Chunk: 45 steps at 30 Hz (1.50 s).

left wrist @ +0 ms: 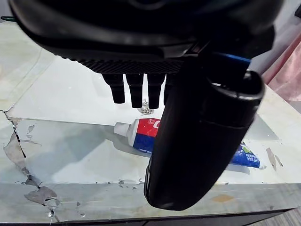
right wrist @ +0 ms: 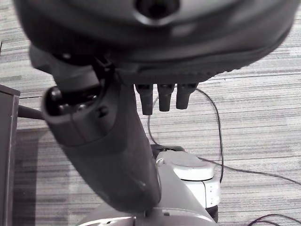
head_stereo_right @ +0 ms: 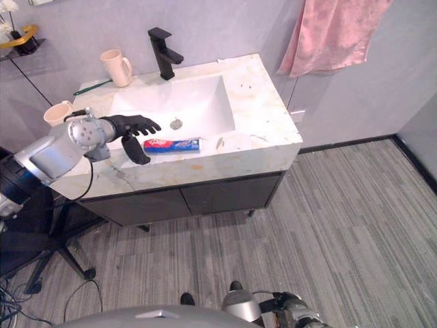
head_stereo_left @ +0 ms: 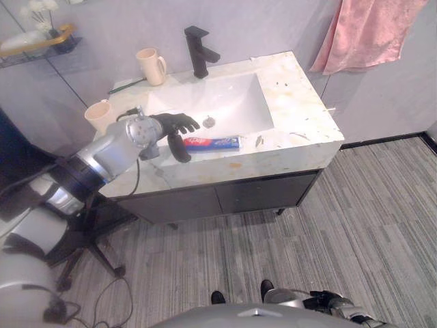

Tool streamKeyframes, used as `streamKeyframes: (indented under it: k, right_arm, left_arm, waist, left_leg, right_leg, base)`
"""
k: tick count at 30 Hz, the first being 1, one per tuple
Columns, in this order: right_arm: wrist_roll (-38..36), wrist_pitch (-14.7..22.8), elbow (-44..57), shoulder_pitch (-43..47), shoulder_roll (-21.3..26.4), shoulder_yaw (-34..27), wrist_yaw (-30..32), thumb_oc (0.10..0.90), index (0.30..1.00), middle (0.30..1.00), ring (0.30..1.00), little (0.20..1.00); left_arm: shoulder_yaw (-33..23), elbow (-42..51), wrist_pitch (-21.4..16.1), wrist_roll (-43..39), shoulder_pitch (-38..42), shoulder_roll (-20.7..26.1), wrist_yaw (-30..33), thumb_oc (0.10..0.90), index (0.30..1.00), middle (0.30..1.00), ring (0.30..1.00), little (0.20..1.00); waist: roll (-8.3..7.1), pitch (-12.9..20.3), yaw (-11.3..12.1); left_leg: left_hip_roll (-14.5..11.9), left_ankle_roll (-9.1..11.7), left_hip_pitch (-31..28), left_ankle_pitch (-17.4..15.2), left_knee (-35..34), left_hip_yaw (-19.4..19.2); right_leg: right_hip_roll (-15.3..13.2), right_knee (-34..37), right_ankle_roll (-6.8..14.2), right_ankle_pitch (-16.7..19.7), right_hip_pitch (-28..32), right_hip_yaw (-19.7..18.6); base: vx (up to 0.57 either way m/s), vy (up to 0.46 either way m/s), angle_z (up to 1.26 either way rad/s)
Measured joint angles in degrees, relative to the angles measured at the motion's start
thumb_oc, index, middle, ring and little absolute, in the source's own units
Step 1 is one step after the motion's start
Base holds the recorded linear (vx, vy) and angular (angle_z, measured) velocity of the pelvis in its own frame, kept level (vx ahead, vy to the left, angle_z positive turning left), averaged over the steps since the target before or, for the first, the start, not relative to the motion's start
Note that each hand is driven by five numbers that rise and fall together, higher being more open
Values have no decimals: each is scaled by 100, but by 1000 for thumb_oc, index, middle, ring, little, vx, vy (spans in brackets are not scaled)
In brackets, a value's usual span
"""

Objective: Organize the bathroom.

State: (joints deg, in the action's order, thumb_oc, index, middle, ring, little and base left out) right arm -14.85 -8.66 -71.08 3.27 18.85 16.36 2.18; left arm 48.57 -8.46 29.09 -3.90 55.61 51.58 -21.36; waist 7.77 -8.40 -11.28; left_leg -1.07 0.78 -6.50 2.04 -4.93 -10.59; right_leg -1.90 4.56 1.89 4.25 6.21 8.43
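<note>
Left hand [head_stereo_left: 176, 126] hovers over the front ledge of the vanity counter [head_stereo_left: 304, 113], fingers spread and relaxed, thumb hanging down, nothing in it. The toothpaste tube [head_stereo_left: 213, 143] lies flat on that ledge just past the thumb tip, cap end toward the hand, apart from it as far as can be told. The sink basin [head_stereo_left: 225, 102] sits beyond the fingers.

Step in hand, by my reading: pick up the tube. To do it well, lower the hand so fingers go on the basin side and the thumb on the near side, and pinch at the cap end, where the tube is stiffest. The tube lies close to the basin lip; a sideways nudge could roll it in.

Likely destination is one of two cups: one cup [head_stereo_left: 99, 116] beside the forearm, a handled cup [head_stereo_left: 151, 65] further back by the black faucet [head_stereo_left: 200, 49], with a green toothbrush [head_stereo_left: 127, 86] lying next to it.

The left wrist view shows the white cap [left wrist: 121, 128] and the gap under the thumb, which the head views blur. The head views give the cups and a pink towel [head_stereo_left: 369, 33].

Right hand [right wrist: 162, 101] hangs low over striped floor, fingers extended, holding nothing.
</note>
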Motion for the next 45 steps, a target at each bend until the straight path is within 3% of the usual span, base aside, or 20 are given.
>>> streamKeyframes:
  k: [19, 20, 21, 22, 24, 25, 27, 33, 34, 35, 36, 37, 38, 45]
  right_arm:
    - [1, -8, 3, -10, 13, -1, -35, 800, 900, 900, 900, 900]
    - [1, -7, 3, -8, 13, 0, -35, 800, 900, 900, 900, 900]
    - [1, -6, 3, -7, 13, -1, -37, 800, 900, 900, 900, 900]
    - [1, -6, 3, -9, 13, -1, -37, 800, 900, 900, 900, 900]
    - [1, -7, 3, -13, 15, -1, -38, 800, 900, 900, 900, 900]
    - [1, -6, 3, -11, 15, -1, -39, 800, 900, 900, 900, 900]
    - [1, -5, 4, -17, 17, -1, -41, 800, 900, 900, 900, 900]
    - [4, -8, 4, -20, 19, 0, -40, 800, 900, 900, 900, 900]
    - [7, -7, 4, -20, 19, 0, -40, 800, 900, 900, 900, 900]
    - [9, -3, 4, -21, 19, 0, -43, 800, 900, 900, 900, 900]
    - [8, -4, 4, -23, 19, -1, -48, 800, 900, 900, 900, 900]
    - [9, -3, 4, -22, 19, -1, -49, 800, 900, 900, 900, 900]
    - [9, -3, 3, -23, 19, -1, -50, 800, 900, 900, 900, 900]
    - [9, -3, 4, -20, 19, 0, -51, 800, 900, 900, 900, 900]
  left_arm:
    - [-17, -5, -48, 355, -479, -184, 188, 800, 900, 900, 900, 900]
    - [-17, -5, -47, 447, -480, -195, 189, 723, 785, 785, 785, 785]
    - [-17, -5, -48, 491, -479, -196, 190, 723, 785, 785, 785, 785]
    - [-17, -4, -48, 539, -479, -208, 191, 605, 608, 608, 608, 608]
    - [-17, -4, -63, 661, -490, -224, 211, 536, 505, 505, 505, 505]
    - [-26, -11, -61, 687, -490, -223, 294, 595, 592, 592, 592, 592]
    - [-175, -4, -61, 767, -491, -225, 429, 800, 900, 900, 900, 900]
    - [-314, -6, -157, 782, -533, -225, 431, 800, 900, 900, 900, 900]
    - [-314, -5, -169, 780, -569, -225, 431, 756, 834, 834, 834, 834]
    - [-314, -5, -166, 777, -598, -225, 430, 670, 705, 705, 705, 705]
    - [-314, -5, -166, 777, -629, -225, 428, 620, 629, 629, 629, 629]
    - [-314, -5, -165, 777, -651, -225, 417, 725, 787, 787, 787, 787]
    - [-314, -6, -165, 777, -660, -225, 406, 800, 900, 900, 900, 900]
    - [-314, -7, -164, 777, -661, -225, 375, 800, 900, 900, 900, 900]
  waist:
    - [2, 9, 7]
    - [2, 9, 8]
    - [2, 10, 4]
    - [2, 10, 2]
    - [2, 10, 4]
    - [2, 10, -1]
    - [2, 10, -14]
    - [2, 10, -8]
    - [3, 11, -8]
    - [3, 11, -8]
    - [2, 11, -8]
    - [2, 11, -8]
    - [3, 11, -8]
    - [3, 11, -7]
  left_leg:
    - [-3, -2, -5, 2, 1, 1]
    - [-3, -2, -5, 1, 0, 1]
    - [-3, -2, -6, 2, 1, 0]
    - [-3, -2, -5, 2, 0, 0]
    - [-4, -2, -5, 2, 0, 1]
    - [-4, -2, -5, 1, 0, 0]
    - [-4, -2, -3, 1, 0, -2]
    - [-5, -2, -4, 2, 1, -1]
    - [-5, -2, -5, 2, 1, -1]
    - [-5, -2, -5, 2, 0, -1]
    - [-5, -2, -5, 2, 1, -1]
    - [-5, -3, -4, 2, 1, -1]
    - [-5, -3, -5, 3, 1, -1]
    - [-5, -4, -5, 3, 1, -1]
  right_leg:
    - [1, 0, 0, 0, 4, 0]
    - [1, 0, 0, 0, 4, 0]
    - [1, 0, 0, 0, 4, 0]
    - [2, 0, 0, 0, 5, 0]
    - [2, 0, 0, 0, 4, 0]
    - [2, 0, 0, 0, 4, 0]
    - [2, 0, 0, 0, 1, -1]
    - [3, 0, 0, 0, 3, 1]
    - [3, 0, 0, 0, 4, 1]
    - [3, 0, 0, 0, 4, 1]
    - [3, 0, 0, 0, 4, 1]
    - [3, 0, -1, 1, 3, 1]
    - [3, 0, -1, 1, 4, 1]
    - [3, 0, -1, 1, 4, 1]
  base:
    - [0, 0, 0]
    - [0, 0, 0]
    - [0, 0, 0]
    - [0, 0, 0]
    - [0, 0, 0]
    - [0, 0, 0]
    - [0, 0, 0]
    - [0, 0, 0]
    - [0, 0, 0]
    - [0, 0, 0]
    - [0, 0, 0]
    - [0, 0, 0]
    - [0, 0, 0]
    - [0, 0, 0]
